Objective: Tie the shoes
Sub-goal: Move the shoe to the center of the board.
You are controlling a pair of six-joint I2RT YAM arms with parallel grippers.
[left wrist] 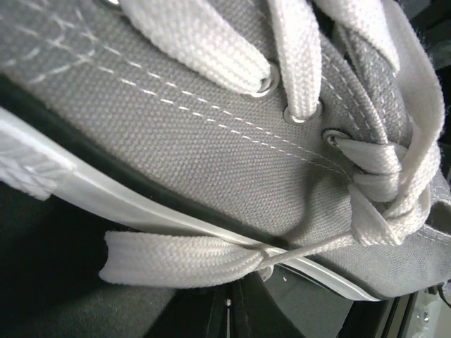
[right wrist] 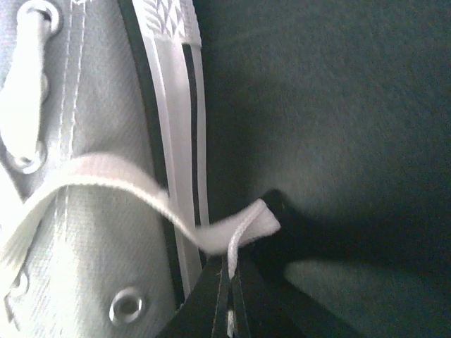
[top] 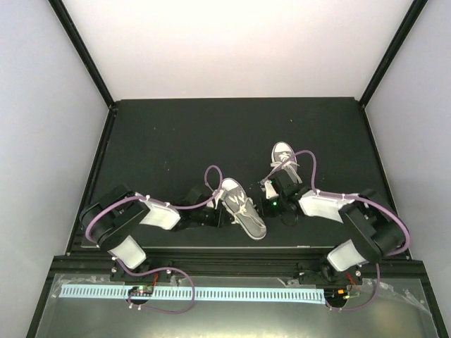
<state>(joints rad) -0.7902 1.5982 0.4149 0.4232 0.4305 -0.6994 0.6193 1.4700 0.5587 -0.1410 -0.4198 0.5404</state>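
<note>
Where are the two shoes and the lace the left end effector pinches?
near shoe (top: 244, 208): top view, laced middle.
far shoe (top: 283, 152): top view, its far end.
lace (left wrist: 176, 259): left wrist view, flat stretch.

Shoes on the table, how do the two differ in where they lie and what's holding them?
The left shoe lies nearer the arms, slanted and mostly in view; the right shoe lies farther back, partly hidden by the right arm. The left gripper is shut on the left shoe's lace, the right gripper on the left shoe's lace too. Both are grey canvas with white laces and soles.
</note>
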